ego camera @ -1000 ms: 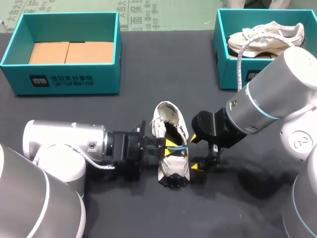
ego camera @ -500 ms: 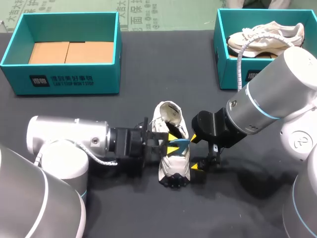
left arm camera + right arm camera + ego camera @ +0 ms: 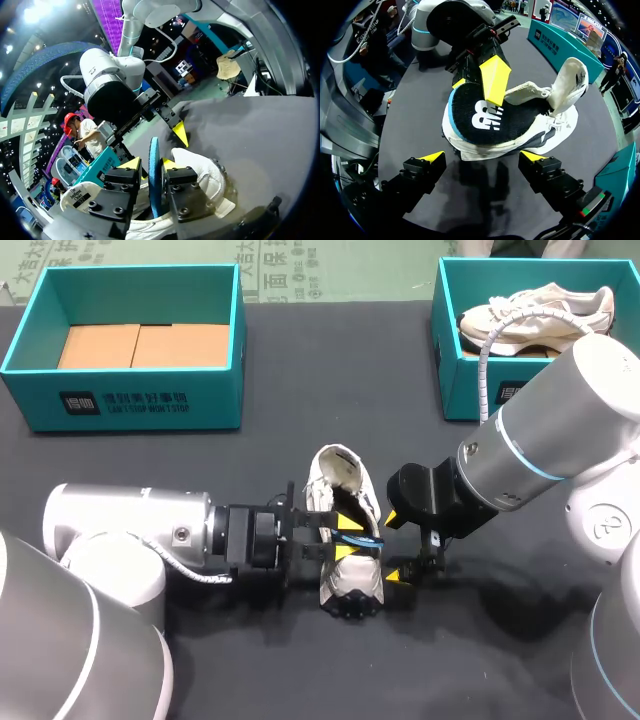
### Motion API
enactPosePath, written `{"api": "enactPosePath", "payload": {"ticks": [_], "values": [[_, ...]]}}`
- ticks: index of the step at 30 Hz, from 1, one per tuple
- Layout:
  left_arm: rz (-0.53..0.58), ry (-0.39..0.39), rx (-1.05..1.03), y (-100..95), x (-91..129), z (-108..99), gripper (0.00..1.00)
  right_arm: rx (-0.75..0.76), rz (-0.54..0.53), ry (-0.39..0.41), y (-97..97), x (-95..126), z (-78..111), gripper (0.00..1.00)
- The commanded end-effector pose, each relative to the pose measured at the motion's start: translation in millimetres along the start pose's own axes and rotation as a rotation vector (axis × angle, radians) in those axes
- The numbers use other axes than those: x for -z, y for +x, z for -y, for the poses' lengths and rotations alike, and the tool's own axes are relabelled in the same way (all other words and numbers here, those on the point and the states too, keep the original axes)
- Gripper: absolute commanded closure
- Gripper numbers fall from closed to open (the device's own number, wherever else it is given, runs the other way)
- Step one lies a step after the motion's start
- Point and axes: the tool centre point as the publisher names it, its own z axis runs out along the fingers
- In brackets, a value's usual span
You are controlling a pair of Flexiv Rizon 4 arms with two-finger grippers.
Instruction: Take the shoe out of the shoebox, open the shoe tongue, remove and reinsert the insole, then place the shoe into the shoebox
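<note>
From above, we see the shoe lying on the dark worktop, about midway between the left and right edges and nearer the front edge than the far one. Our left hand comes in from the left and is slightly open around the insole, whose blue rim shows between its yellow tips over the shoe's opening. Our right hand sits just beside the shoe's right side with its fingers spread wide, gripping nothing. An open teal shoebox stands by the far-left corner. Another shoebox by the far-right corner holds a second shoe.

In the left wrist view, the left hand has the insole on edge between its parted fingers, with the white shoe just under and ahead of it.

In the right wrist view, the right hand stands wide open, and the shoe stands upright just ahead of the fingers. The dark insole lies against the shoe's opening, between the left hand's parted fingers.
</note>
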Motion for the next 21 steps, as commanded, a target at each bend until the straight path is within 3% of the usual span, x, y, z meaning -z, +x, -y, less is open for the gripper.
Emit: {"api": "enactPosePath", "payload": {"ticks": [1,3,4,18,21], "values": [[-0.007,0.001,-0.004,-0.7,0.3,2.4,0.75,0.000,0.003,-0.001,1.5,-0.7,0.6,0.00],[-0.016,-0.001,-0.012,-0.6,-0.5,2.5,0.86,0.000,0.003,-0.001,1.5,-0.7,0.6,0.00],[-0.033,-0.009,-0.020,0.7,-1.5,1.3,1.00,0.000,0.003,-0.001,1.5,-0.7,0.6,0.00],[-0.142,-0.208,-0.046,10.5,-3.5,-48.0,1.00,0.000,0.003,-0.001,1.5,-0.7,0.6,0.00],[-0.142,-0.208,-0.038,9.5,-3.1,-50.6,1.00,0.000,0.003,-0.001,1.5,-0.7,0.6,0.00]]}}
